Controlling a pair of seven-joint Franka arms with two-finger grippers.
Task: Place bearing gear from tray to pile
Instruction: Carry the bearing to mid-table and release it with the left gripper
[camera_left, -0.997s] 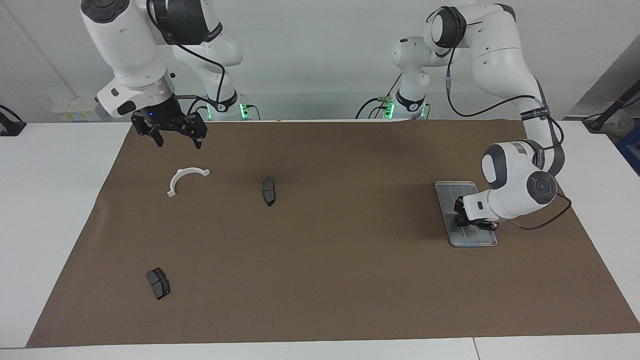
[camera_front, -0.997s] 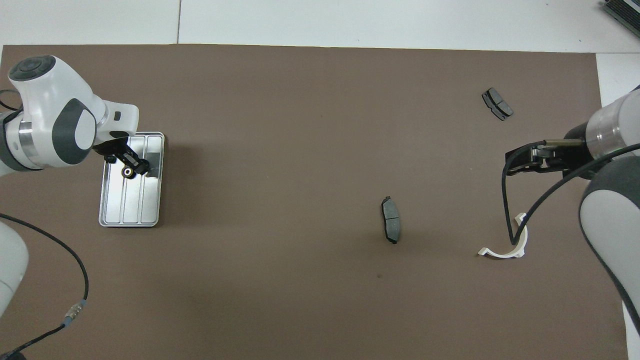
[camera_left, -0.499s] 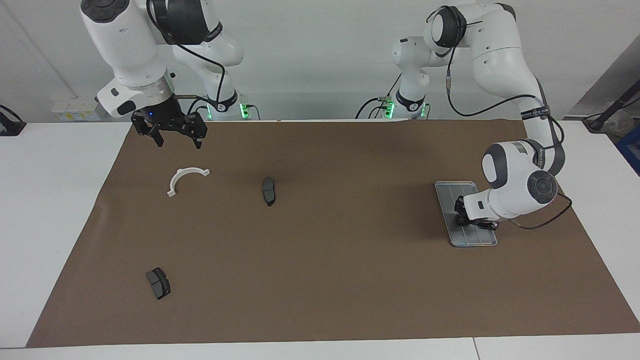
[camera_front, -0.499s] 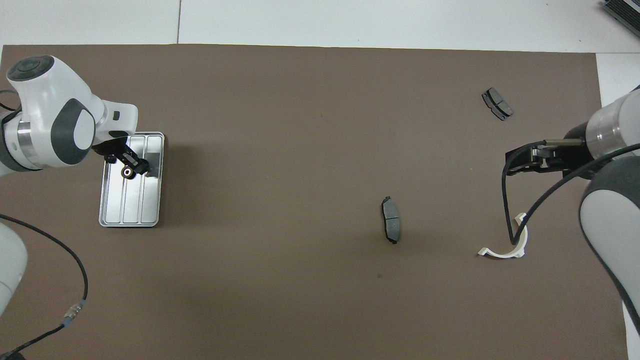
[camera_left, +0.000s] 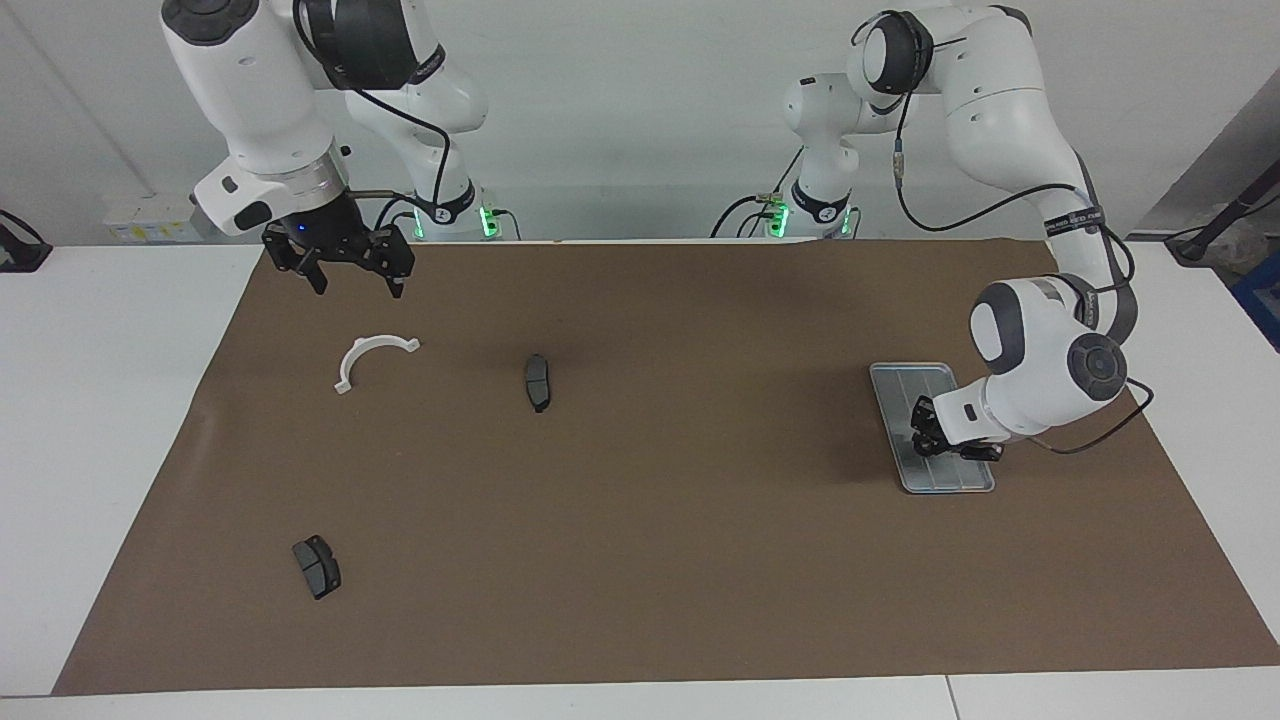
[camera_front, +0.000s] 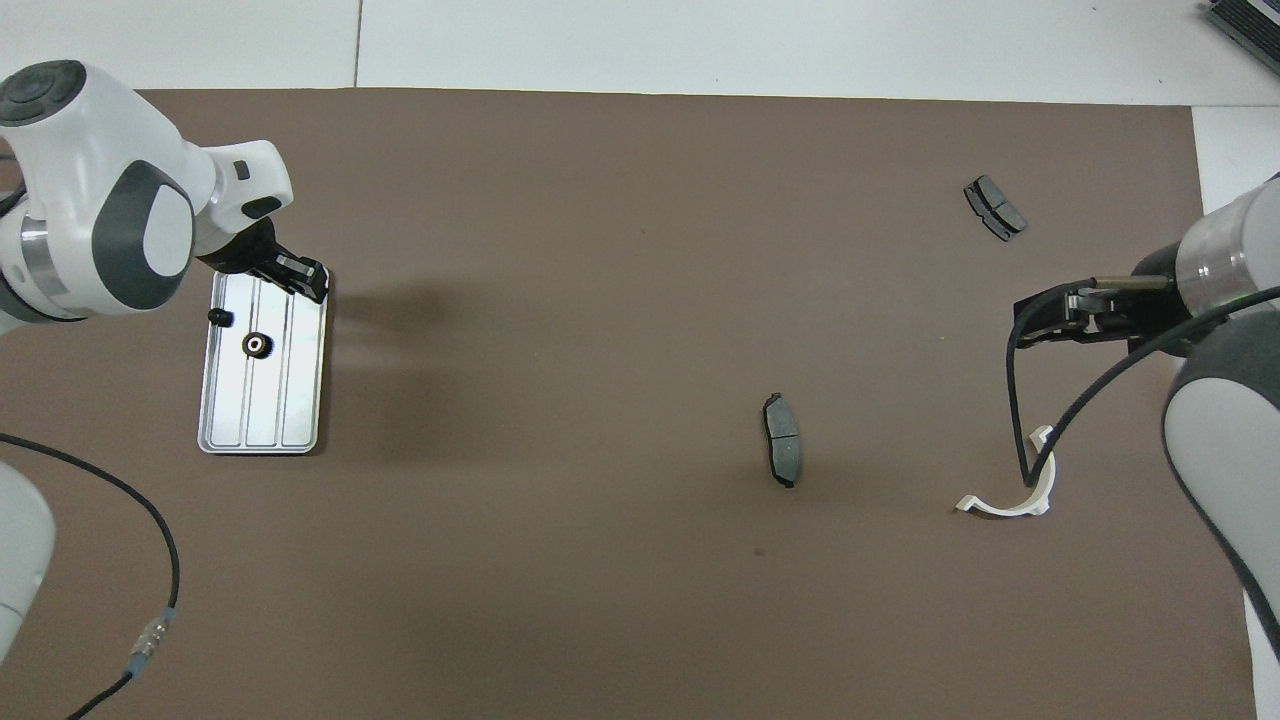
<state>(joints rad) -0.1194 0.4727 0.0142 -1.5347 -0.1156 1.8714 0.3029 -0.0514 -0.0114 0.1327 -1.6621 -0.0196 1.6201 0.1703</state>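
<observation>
Silver tray (camera_front: 300, 420) holding black gear (camera_front: 257, 345), left end effector (camera_left: 928, 432) clenched on a part above it, right end effector (camera_left: 345, 272) released.

- My arms wear glossy white shells with dark grey caps at the joints.
- My left gripper (camera_left: 925, 432) is black, bolted under a white wrist block with a small dark slot.
- A thin black cable loops out beside that wrist (it trails off with a silver plug).
- My right gripper (camera_left: 352, 280) is black too, linked like a claw, with a tiny blue light above it.
- A silver ring sits above it, and black cable hangs down.
- Green lights glow at both bases.
</observation>
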